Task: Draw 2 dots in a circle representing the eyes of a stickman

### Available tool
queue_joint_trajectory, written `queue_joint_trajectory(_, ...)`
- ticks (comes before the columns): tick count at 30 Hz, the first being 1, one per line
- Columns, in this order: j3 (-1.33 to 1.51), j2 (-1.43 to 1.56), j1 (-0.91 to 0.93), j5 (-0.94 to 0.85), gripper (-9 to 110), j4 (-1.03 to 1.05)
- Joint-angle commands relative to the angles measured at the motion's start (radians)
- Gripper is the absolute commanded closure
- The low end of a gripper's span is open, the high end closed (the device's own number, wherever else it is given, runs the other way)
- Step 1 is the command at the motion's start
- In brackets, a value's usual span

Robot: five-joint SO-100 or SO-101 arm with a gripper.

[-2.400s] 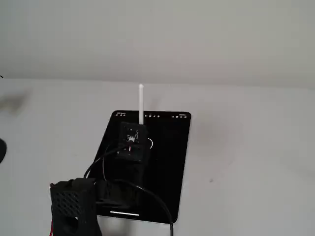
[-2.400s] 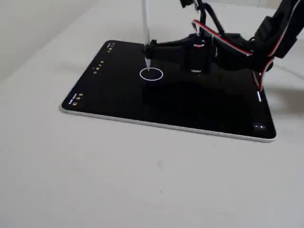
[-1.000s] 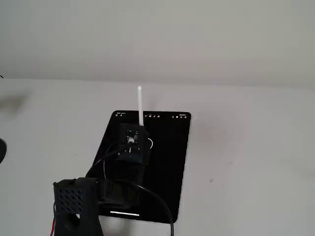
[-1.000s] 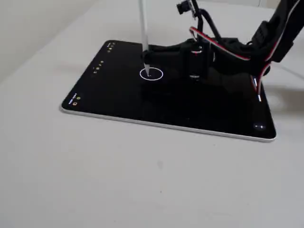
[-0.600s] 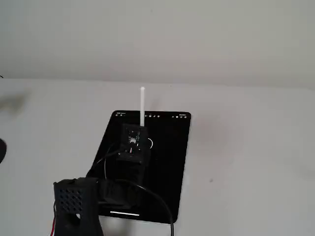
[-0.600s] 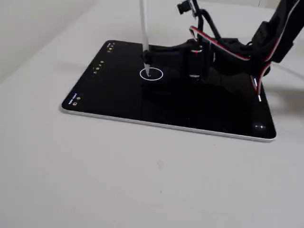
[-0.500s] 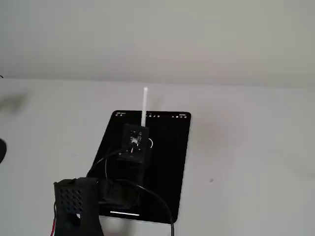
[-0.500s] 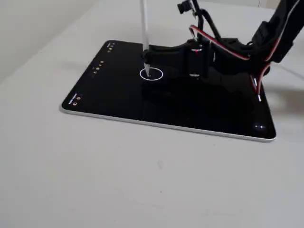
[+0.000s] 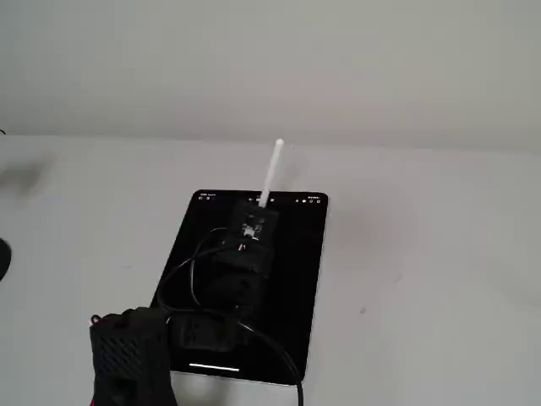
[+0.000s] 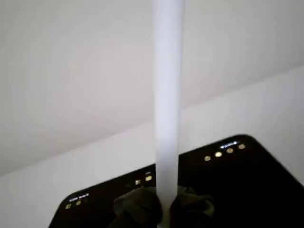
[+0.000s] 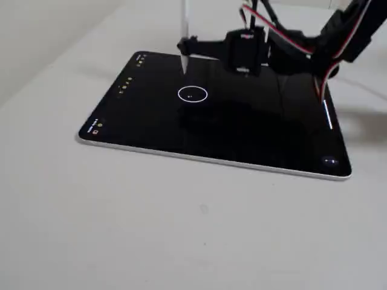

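A black tablet (image 11: 151,130) lies flat on the white table. A thin white circle (image 11: 193,88) glows near the middle of its screen. One faint speck (image 11: 190,96) shows inside the ring; I cannot make out a second dot. My gripper (image 11: 185,47) is shut on a white stylus (image 11: 185,24) and holds it upright. The stylus tip hangs just above the screen, slightly beyond the circle in this fixed view. In a fixed view the arm covers the circle, and the stylus (image 9: 272,173) sticks up from the gripper (image 9: 259,204). In the wrist view the stylus (image 10: 168,95) rises between the fingers (image 10: 137,209).
Small toolbar icons (image 11: 125,84) line the tablet's left edge in a fixed view. Red, white and black cables (image 11: 284,33) run along the arm above the screen's far right. The arm's black base (image 9: 127,355) stands at the tablet's near left corner. A pale wall rises behind the table.
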Motion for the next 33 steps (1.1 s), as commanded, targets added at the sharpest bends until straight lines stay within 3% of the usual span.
queue_joint_trajectory(1,-0.009,0.110,0.015,0.009,102,0.008)
queue_joint_trajectory(33,0.089,0.066,-0.072,-0.063,102,-0.046)
